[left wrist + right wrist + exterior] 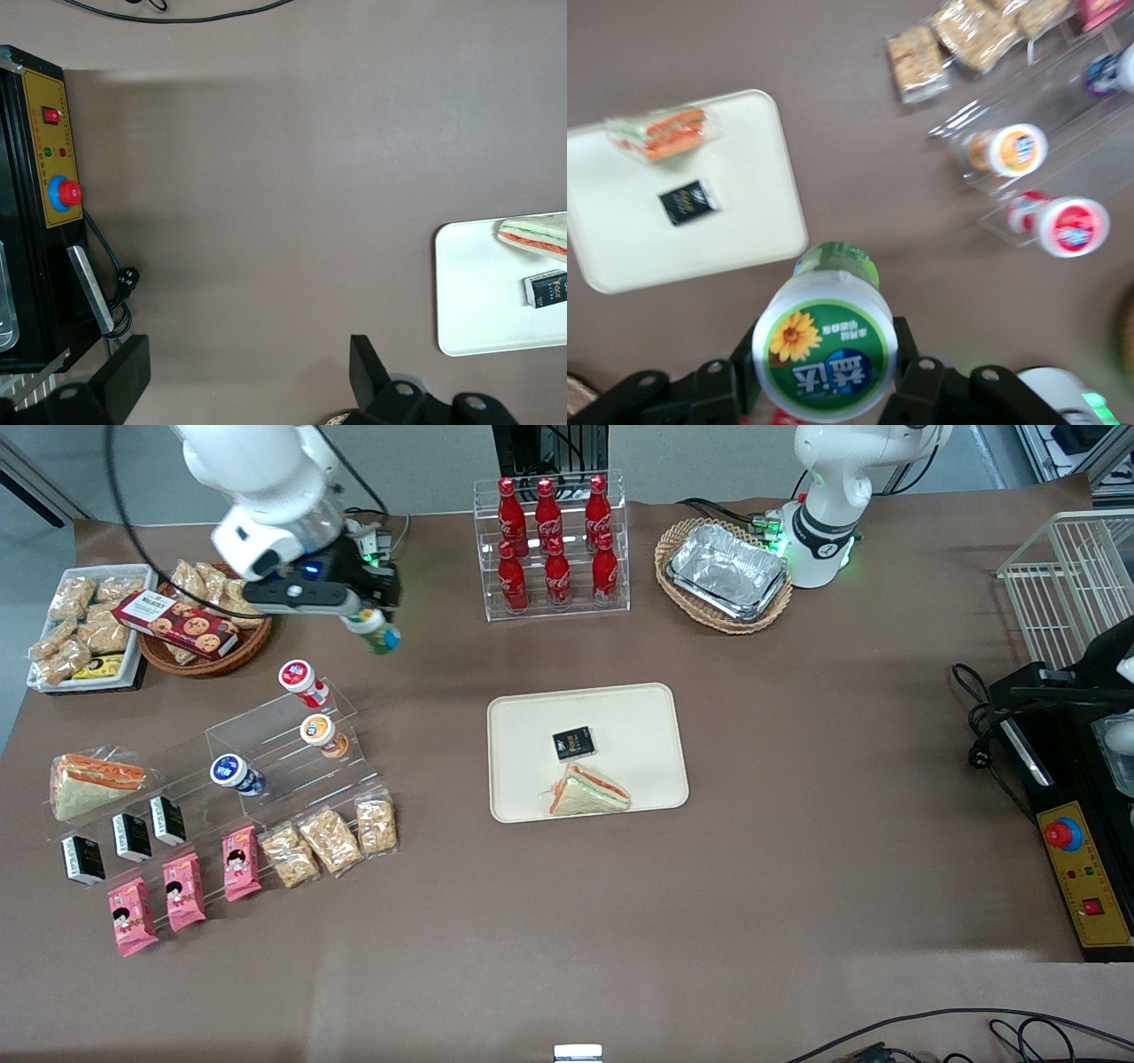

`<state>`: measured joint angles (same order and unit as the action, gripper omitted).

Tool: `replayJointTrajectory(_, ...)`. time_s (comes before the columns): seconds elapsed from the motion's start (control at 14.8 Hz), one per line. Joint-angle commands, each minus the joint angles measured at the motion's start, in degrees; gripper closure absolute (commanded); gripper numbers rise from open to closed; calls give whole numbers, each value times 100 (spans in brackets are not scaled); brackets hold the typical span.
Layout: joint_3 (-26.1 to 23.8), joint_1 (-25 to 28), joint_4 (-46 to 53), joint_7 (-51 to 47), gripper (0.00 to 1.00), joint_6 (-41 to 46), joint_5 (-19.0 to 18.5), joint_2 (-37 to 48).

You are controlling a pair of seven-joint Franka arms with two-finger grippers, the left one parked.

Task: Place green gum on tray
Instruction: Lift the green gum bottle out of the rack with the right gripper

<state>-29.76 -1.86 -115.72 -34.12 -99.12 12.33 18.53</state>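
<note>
My right gripper (368, 622) is shut on the green gum (375, 631), a small bottle with a white lid, and holds it in the air above the table, farther from the front camera than the clear stepped stand. In the right wrist view the gum's white lid with a yellow flower (824, 355) on its green label sits between the two black fingers (917, 376). The cream tray (638, 717) lies flat in the middle of the table, toward the parked arm from the gripper; it also shows in the right wrist view (744, 195). It holds a wrapped sandwich (586, 794) and a small black packet (573, 743).
A clear stepped stand (275, 766) holds red-lidded (298, 677), orange-lidded (319, 732) and blue-lidded (232, 772) bottles. A cola rack (551, 545) and a wicker basket with foil trays (725, 574) stand at the back. Snack packets (328, 841) and a cookie basket (199, 633) lie nearby.
</note>
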Motion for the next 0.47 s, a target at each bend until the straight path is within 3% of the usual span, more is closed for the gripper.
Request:
replayJointTrajectory(0.0,-494,-43,50,-1069,84,-799,191,-762)
replayJointTrajectory(0.27,-952,-34,-634,-1965,83,-2344,103,-1412)
replayJointTrajectory(0.4,-1084,-34,-907,-2334,83,-2987,-151,-1790)
